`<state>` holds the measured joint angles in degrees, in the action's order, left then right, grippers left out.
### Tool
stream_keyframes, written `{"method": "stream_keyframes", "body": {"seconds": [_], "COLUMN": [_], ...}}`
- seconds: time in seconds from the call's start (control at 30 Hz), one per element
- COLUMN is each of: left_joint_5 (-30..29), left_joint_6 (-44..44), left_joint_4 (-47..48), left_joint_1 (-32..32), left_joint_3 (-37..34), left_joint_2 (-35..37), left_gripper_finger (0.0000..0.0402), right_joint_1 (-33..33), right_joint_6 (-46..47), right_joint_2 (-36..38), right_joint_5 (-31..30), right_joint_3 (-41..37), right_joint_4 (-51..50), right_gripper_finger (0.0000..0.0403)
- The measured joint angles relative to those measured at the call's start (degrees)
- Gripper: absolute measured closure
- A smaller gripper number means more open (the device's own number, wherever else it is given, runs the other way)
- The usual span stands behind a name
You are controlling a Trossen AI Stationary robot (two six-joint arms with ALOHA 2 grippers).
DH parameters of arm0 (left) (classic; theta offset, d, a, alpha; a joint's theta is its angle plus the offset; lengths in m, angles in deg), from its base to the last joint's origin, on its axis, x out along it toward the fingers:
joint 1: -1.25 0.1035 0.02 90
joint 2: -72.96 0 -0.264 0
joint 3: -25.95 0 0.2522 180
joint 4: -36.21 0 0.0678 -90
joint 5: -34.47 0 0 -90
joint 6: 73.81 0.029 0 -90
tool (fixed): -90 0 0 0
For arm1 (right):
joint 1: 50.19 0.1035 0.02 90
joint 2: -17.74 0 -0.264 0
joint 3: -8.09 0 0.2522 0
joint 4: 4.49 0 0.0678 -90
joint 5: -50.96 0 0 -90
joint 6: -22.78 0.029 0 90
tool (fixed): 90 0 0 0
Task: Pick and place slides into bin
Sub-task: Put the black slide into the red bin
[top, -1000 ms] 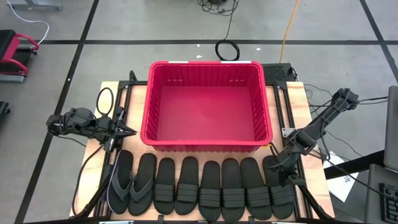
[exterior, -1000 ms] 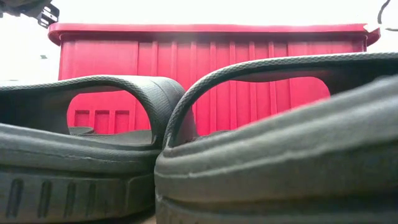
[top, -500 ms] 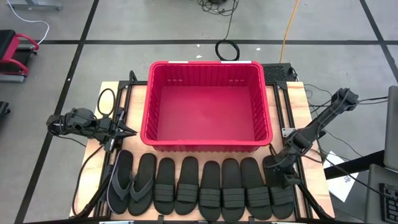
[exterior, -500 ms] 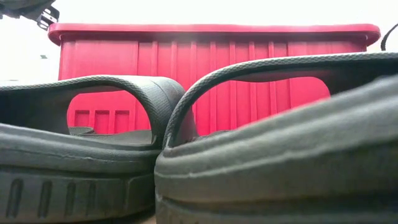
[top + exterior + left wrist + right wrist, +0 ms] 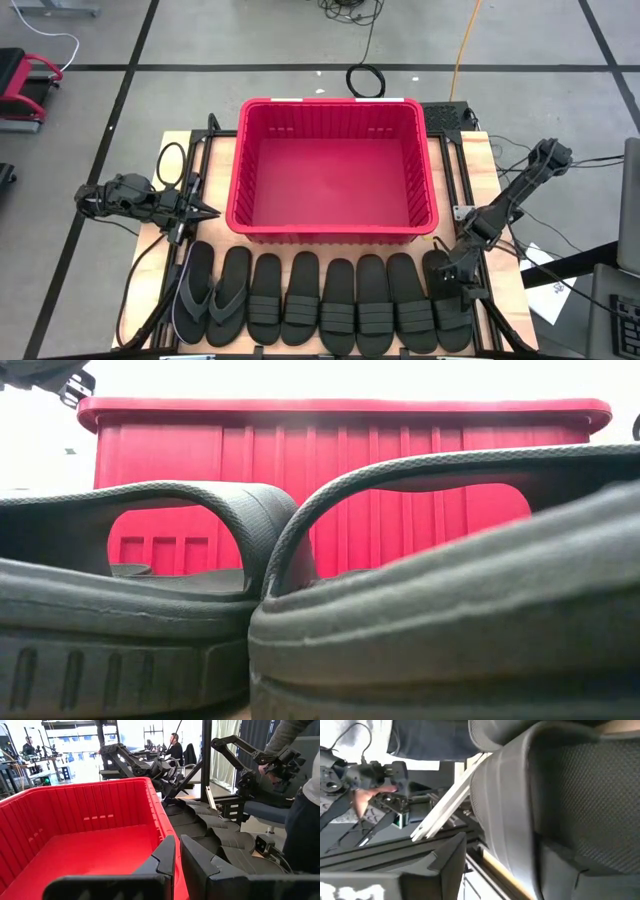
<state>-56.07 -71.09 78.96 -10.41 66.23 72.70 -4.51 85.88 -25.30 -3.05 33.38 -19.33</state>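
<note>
Sitting at the table's [image 5: 470, 150] far-edge centre: the red bin [image 5: 331, 170], interior showing nothing but bare floor. Lying along the near edge in one row, toes pointing away from the bin: eight slides [image 5: 322, 300], sides touching or nearly touching. Occupying the left end of that row: two thong flip-flops [image 5: 212, 292]. Filling the rest of the row toward the right edge: six slides with wide ribbed straps [image 5: 355, 302].

Hovering over the rightmost slide [image 5: 450, 300] at the near right corner: right gripper [image 5: 452, 272], angled downward. Straddling the outer edge of that slide in the right wrist view: right fingers [image 5: 447, 865], spread wide, one finger outside the sole rim and the other over the textured footbed [image 5: 590, 805]. Not yet clamping; contact with the rubber not determinable.

Waiting at the left edge, beside the bin's near left corner: left gripper [image 5: 205, 211], pointing toward the bin. Showing in the left wrist view: left fingers [image 5: 162, 857] pressed nearly together, a thin gap between them, gripping nothing, aimed along the bin's wall [image 5: 159, 817].

Filling the low view: two ribbed-strap slides [image 5: 150, 610] close up, the bin's ribbed wall [image 5: 340, 470] rising behind them.

Appearing beyond the table in the left wrist view: a person [image 5: 300, 795] holding a control handle.
</note>
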Motion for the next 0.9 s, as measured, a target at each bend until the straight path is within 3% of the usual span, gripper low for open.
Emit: {"method": "stream_keyframes", "body": {"seconds": [0.2,0.47,0.9], "left_joint_5": [0.0,0.0,0.0], "left_joint_6": [0.0,-0.2,-1.0], "left_joint_4": [0.0,0.0,0.0], "left_joint_1": [0.0,0.0,0.0], "left_joint_3": [0.0,0.0,0.0], "left_joint_2": [0.0,0.0,0.0], "left_gripper_finger": [0.0371,0.0371,0.0371], "right_joint_1": [0.2,0.2,0.1], "right_joint_6": [-3.0,-4.5,5.4], "right_joint_2": [-0.1,-1.4,-1.4], "right_joint_5": [-4.7,-4.6,3.1], "right_joint_3": [0.0,0.0,-0.2], "right_joint_4": [-0.1,0.9,15.4], "right_gripper_finger": [0.0254,0.0387,0.0398]}}
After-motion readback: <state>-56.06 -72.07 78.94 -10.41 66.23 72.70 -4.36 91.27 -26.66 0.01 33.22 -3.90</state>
